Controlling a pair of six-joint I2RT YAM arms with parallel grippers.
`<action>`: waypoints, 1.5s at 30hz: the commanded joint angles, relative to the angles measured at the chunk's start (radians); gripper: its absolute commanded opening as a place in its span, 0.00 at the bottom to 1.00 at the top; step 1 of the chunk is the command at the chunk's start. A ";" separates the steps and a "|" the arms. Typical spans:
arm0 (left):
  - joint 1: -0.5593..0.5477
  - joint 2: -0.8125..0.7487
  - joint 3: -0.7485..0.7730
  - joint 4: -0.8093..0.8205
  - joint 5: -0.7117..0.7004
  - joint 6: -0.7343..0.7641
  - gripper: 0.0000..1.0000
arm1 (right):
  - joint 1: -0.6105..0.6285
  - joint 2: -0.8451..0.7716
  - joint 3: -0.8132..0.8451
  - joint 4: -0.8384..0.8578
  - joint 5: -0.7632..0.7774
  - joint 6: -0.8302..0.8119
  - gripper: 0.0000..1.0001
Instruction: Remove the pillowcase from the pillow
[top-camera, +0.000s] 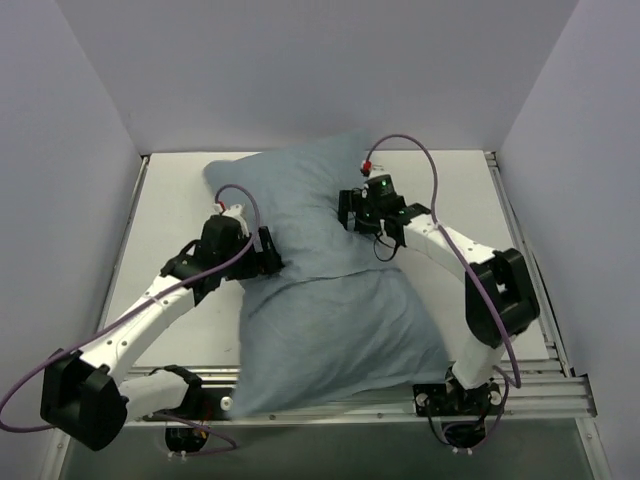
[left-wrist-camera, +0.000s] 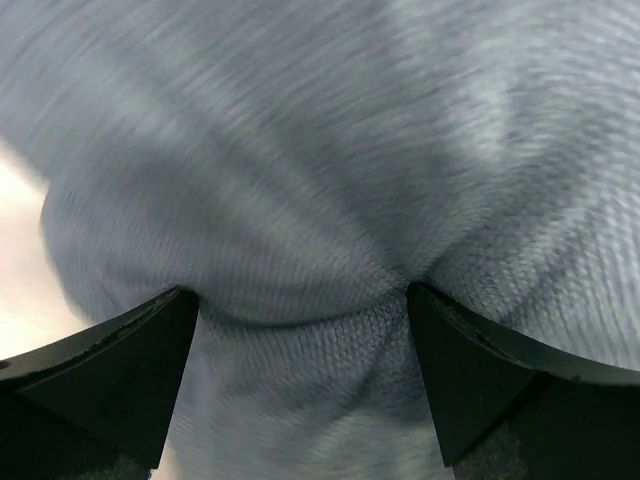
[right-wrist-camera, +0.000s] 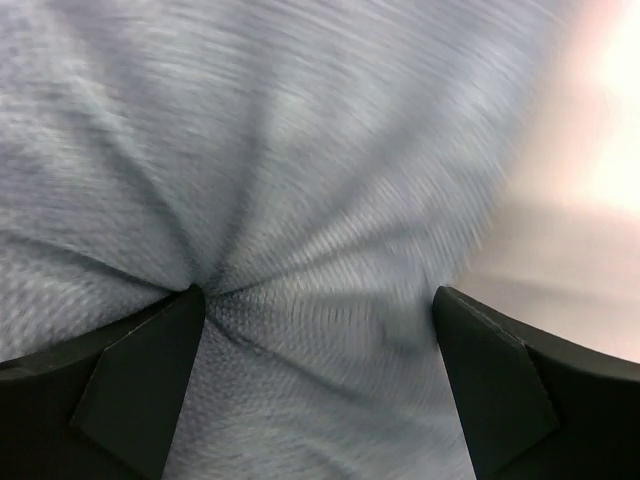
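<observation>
The pale blue-grey pillowcase (top-camera: 330, 300) lies plump down the middle of the table, its near end overhanging the front rail. The pillow fills it and is hidden. My left gripper (top-camera: 270, 262) presses into the cloth's left edge at a waist-like fold. In the left wrist view its jaws stand wide apart with the pillowcase (left-wrist-camera: 300, 180) bulging between the fingertips. My right gripper (top-camera: 348, 210) pushes into the far right side, open too, dimpling the pillowcase (right-wrist-camera: 300, 150) into radiating creases.
The white table top (top-camera: 170, 210) shows to the left and right (top-camera: 470, 200) of the pillowcase. Pale walls close in on three sides. A metal rail (top-camera: 540, 395) runs along the front edge by the arm bases.
</observation>
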 joint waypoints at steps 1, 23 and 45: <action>-0.139 -0.089 -0.079 -0.046 0.202 -0.146 0.96 | 0.074 0.141 0.197 0.109 -0.160 -0.075 0.94; 0.059 0.009 -0.037 0.042 -0.014 -0.116 0.96 | 0.152 0.373 0.441 0.066 -0.168 -0.141 0.93; 0.084 -0.042 0.523 -0.315 0.125 0.177 0.96 | 0.117 0.076 0.606 -0.161 0.071 -0.175 0.96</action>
